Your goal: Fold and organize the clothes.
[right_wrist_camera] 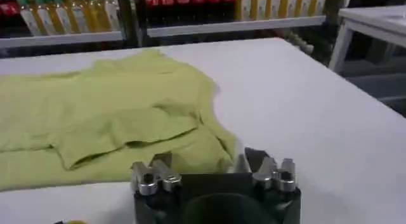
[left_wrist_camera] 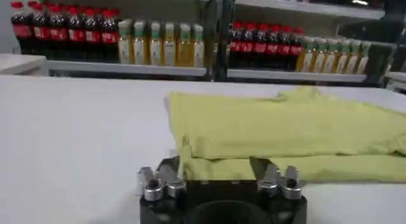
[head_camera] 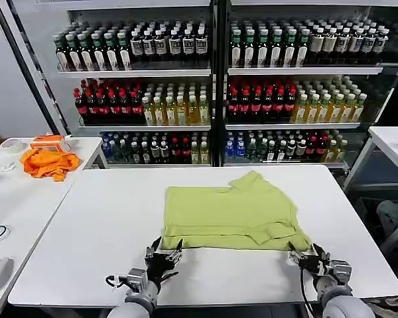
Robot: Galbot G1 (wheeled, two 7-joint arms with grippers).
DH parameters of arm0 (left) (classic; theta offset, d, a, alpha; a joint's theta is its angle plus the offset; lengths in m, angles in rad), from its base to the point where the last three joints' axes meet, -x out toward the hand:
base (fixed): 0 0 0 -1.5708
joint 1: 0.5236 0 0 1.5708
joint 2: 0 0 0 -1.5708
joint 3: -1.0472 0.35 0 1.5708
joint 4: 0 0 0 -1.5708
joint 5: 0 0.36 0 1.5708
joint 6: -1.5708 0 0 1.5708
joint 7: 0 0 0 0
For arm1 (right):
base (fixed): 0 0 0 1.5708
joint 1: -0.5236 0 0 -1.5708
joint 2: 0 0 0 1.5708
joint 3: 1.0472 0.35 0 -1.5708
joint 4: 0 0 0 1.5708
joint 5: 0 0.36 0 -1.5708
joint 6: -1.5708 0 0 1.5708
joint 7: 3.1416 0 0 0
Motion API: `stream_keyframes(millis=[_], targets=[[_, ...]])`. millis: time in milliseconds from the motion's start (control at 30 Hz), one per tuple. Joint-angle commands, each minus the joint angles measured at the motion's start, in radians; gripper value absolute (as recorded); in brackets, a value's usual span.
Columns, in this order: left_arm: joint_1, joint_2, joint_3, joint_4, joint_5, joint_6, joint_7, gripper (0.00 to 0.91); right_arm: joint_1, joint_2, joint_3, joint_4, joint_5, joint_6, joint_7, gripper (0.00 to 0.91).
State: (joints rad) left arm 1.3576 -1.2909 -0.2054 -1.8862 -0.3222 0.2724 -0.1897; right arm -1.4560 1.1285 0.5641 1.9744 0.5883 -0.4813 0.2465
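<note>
Three white tables: main table (head_camera: 86, 225) central, one side table (head_camera: 16, 199) off its left edge, another (head_camera: 395, 142) off its far right corner. One drinks cooler (head_camera: 215, 79) behind the main table, three shelf rows packed with bottles, too many to count.

One lime T-shirt (head_camera: 232, 212), lying folded on the main table, slightly right of its centre, a flap (head_camera: 252, 179) peaking toward the cooler side, near hem just ahead of both grippers. Layers doubled along the near edge, seen from both wrist views (left_wrist_camera: 279, 127) (right_wrist_camera: 108, 111).

One orange cloth (head_camera: 50, 162), bunched on the left side table, well apart from the shirt.

Two grippers, both low at the main table's near edge. Left gripper (head_camera: 162, 255) at the shirt's near left corner, fingers (left_wrist_camera: 155, 181) spread, nothing between them, fabric edge just beyond. Right gripper (head_camera: 312, 255) at the shirt's near right corner, fingers (right_wrist_camera: 273, 171) likewise apart and empty, hem just beyond.

One roll of tape (head_camera: 12, 146) on the left side table, beside the orange cloth.
</note>
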Motion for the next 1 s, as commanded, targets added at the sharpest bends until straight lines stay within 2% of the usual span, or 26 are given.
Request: stream_keyframes(millis=[33, 633, 1000], targets=[[0.006, -0.005, 0.004, 0.005, 0.003, -0.010, -0.006, 0.020, -0.004, 0.004, 0.003, -0.019, 0.015, -0.009, 0.004, 0.000], [0.008, -0.023, -0.010, 0.014, -0.097, -0.008, -0.012, 0.030, -0.034, 0.018, 0.004, 0.019, 0.005, 0.016, -0.005, 0.000], [0.191, -0.030, -0.077, -0.185, -0.153, -0.021, -0.016, 0.030, -0.202, 0.026, 0.013, 0.187, -0.036, 0.024, -0.004, 0.000]])
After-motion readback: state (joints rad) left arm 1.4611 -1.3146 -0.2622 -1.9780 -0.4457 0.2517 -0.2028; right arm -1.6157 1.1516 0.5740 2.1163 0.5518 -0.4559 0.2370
